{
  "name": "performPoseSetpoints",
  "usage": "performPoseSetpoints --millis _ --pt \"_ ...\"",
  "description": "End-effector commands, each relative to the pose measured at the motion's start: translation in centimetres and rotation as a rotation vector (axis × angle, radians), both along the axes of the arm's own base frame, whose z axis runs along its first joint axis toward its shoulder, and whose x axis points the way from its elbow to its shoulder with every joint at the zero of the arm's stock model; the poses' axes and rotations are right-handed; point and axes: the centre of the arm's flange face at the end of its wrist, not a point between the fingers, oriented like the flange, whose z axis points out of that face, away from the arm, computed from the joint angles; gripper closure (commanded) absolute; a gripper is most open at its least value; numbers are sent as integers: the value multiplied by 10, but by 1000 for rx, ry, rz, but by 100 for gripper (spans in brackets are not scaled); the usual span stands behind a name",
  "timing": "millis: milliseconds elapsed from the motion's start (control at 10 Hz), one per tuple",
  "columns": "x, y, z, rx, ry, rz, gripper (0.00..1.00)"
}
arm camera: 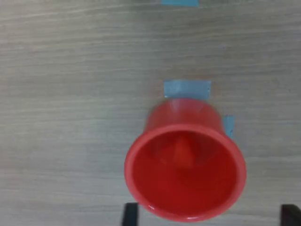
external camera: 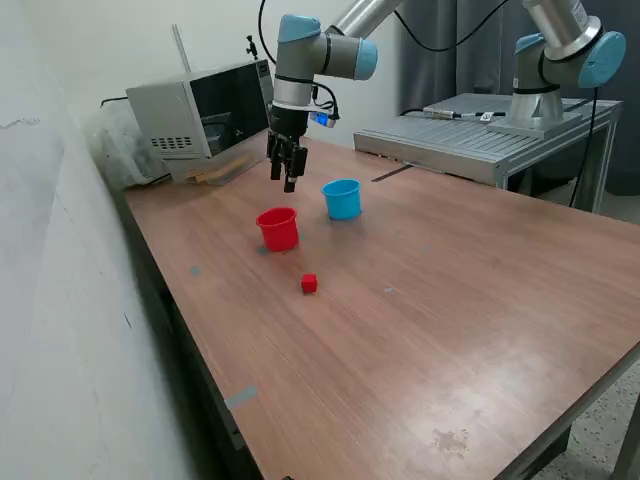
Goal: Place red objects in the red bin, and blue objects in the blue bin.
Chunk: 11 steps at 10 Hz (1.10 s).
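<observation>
Exterior view: the gripper (external camera: 289,172) is seen above the red cup (external camera: 278,229), fingers wide apart, nothing visibly held; one red cube (external camera: 309,284) lies nearby, the blue cup (external camera: 342,199) beside. Wrist view: the red cup (arm camera: 185,169) is framed upright on blue tape (arm camera: 186,89); fingertips (arm camera: 130,214) are glimpsed apart.

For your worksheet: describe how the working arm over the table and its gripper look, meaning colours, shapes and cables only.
The arm is made of silver-grey tubes joined by rounded joints with light blue caps. A black cable loops beside its wrist. The gripper is black, narrow, ending in two slim fingers; their dark tips show in the wrist view.
</observation>
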Motion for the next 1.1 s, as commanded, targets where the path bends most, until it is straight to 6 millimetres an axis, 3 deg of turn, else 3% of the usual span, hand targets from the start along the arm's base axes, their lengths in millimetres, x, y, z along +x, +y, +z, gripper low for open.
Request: performPoseSetpoints --millis 0,200,400,500,600,700,800,1000 --pt "4 0 -5 -3 -14 2 0" --pt "23 -12 -2 19 -50 103 0" --pt "59 -50 36 36 -34 190 0" --pt "77 -58 52 40 -26 221 0" --pt "91 -68 62 48 -29 264 0" --pt "105 -90 68 52 -58 329 0" --pt "107 -98 73 49 -57 331 0" --pt "116 -142 77 42 -76 370 0"
